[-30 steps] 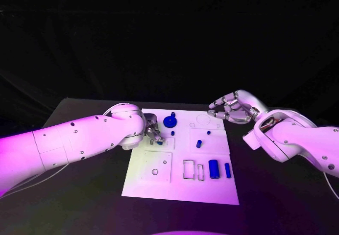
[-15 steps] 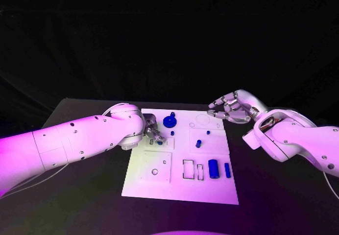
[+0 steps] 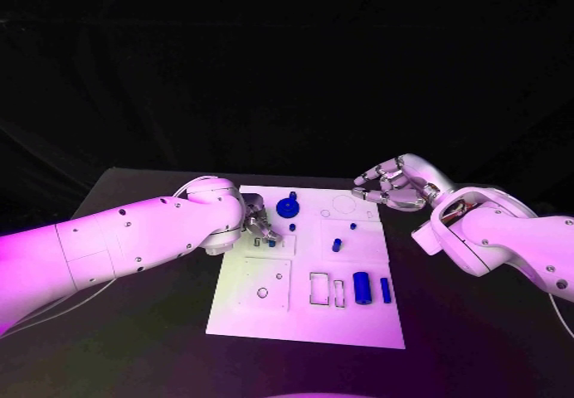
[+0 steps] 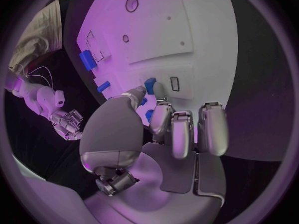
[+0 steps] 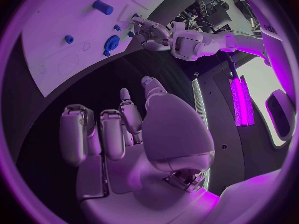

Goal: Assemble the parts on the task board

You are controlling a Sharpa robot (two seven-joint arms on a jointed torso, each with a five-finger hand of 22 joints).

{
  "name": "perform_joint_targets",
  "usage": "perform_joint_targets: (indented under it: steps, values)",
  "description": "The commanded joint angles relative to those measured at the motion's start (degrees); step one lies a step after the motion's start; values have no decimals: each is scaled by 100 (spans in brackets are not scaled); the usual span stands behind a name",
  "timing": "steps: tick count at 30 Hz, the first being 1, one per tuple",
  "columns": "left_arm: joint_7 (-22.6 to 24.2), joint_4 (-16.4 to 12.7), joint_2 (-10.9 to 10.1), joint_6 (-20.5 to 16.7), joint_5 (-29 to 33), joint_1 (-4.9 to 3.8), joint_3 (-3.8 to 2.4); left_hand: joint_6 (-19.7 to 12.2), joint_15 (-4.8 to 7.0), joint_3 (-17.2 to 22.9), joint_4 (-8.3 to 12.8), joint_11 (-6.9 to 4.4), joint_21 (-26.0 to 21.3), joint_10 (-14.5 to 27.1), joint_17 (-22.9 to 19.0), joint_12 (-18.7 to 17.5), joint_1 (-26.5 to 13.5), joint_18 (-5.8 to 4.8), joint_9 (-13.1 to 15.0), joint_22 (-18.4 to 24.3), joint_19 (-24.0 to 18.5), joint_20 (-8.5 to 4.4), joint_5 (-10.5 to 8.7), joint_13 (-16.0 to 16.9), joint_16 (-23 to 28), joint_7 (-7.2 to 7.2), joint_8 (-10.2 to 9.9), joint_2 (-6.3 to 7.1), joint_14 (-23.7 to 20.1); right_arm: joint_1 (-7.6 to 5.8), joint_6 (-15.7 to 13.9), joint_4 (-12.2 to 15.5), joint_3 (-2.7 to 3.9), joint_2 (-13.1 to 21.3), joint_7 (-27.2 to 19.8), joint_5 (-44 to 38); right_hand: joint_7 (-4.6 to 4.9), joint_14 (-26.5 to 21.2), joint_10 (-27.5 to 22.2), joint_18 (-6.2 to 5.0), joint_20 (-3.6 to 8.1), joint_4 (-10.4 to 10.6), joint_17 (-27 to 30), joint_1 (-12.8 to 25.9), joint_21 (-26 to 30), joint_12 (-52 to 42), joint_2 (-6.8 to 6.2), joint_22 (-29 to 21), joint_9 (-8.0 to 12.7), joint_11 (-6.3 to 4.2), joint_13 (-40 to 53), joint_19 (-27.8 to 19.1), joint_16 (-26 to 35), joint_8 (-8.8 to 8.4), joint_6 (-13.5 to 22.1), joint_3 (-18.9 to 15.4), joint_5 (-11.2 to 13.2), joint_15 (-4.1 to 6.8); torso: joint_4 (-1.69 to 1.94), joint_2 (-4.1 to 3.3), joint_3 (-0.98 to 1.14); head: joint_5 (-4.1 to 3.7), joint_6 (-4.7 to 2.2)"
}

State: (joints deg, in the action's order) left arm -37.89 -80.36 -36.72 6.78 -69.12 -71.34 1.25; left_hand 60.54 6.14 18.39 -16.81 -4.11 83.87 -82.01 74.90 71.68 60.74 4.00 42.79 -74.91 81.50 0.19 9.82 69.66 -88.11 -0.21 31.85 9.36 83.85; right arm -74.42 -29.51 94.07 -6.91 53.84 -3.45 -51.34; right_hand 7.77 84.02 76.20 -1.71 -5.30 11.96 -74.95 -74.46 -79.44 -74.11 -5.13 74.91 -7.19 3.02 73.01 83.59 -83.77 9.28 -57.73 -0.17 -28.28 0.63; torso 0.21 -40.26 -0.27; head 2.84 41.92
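The white task board (image 3: 275, 311) lies in the middle of the table. My left hand (image 3: 260, 225) is low over the board's left edge, and thumb and finger pinch a small blue part (image 4: 149, 83) beside a small rectangular slot (image 4: 174, 83). My right hand (image 3: 389, 186) hovers above the board's far right corner with fingers loosely bent and nothing in it. On the board are a round blue part with a knob (image 3: 287, 205), small blue pieces (image 3: 336, 243) and, near the front, a thick blue cylinder (image 3: 362, 286) with a slimmer blue bar (image 3: 385, 288).
Empty rectangular slots (image 3: 319, 287) lie left of the cylinder, and a square plate with a round hole (image 3: 262, 291) takes the board's near left. Black table (image 3: 143, 332) surrounds the board. The left forearm (image 3: 119, 240) reaches in over the table's left side.
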Motion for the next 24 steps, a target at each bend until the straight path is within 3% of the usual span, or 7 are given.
perform_joint_targets:
  steps: [1, 9, 18, 20, 24]
  values:
    - [9, -38, -12, -124, 62, 1, -10, 3, 29, -109, 0, 45, 32, -2, 1330, 14, -32, -98, -6, -138, 33, 12, 17, 2, -25, 20, -37, -27, 557, 4, 66, 3, 0, -1, -39, -18, 1, 336, -37, -108, 7, 1, -453, 52, 33, 31, 0, 868, -7, 7, -8, -34, 18, 20, 39, -40, -26, 39, 0, -2, -3, 0, -9]
    - [15, -145, -118, -228, 131, -6, -61, -11, 29, -222, 4, 46, 31, 19, 1326, -19, -1, -97, -7, -137, 32, 12, 21, -35, -21, 22, -49, -57, 555, 5, 65, -13, 0, -2, -37, -17, 1, 336, -37, -108, 7, 1, -453, 52, 33, 31, 0, 868, -7, 7, -8, -34, 18, 20, 39, -40, -26, 39, 6, 4, 2, 3, -14]
    - [19, -312, -278, -244, 292, -45, -206, -46, 23, -325, 6, 55, 5, 67, 1323, -93, 70, -86, -11, -85, -1, 15, 26, -113, -18, 33, -73, -63, 554, 6, 61, -29, 0, -4, -40, -11, 1, 336, -37, -108, 7, 1, -453, 52, 33, 31, 0, 868, -7, 7, -8, -34, 18, 20, 39, -40, -26, 39, 3, 3, 0, 17, -37]
    - [25, -347, -332, -259, 391, -87, -253, -100, 13, -360, 8, 71, -52, 137, 1319, -201, 163, -61, -21, 33, -76, 20, 30, -222, -14, 51, -107, -74, 553, 7, 63, -33, 0, -3, -40, -9, 1, 336, -37, -108, 7, 1, -453, 52, 33, 31, 0, 868, -7, 7, -8, -34, 18, 20, 39, -40, -26, 39, 5, 2, 2, 20, -50]
    - [60, -300, -410, -272, 616, -212, -311, -335, -77, -342, 7, 188, -278, 540, 1301, -837, 505, 29, -140, 465, -353, 63, 26, -861, 4, 173, -327, -84, 546, 7, 63, -42, -1, -1, -37, -8, 0, 333, -40, -111, 7, 9, -444, 60, 45, 35, 2, 862, -8, 7, -12, -40, 26, 20, 41, -48, -27, 39, 8, 9, 5, 29, -57]
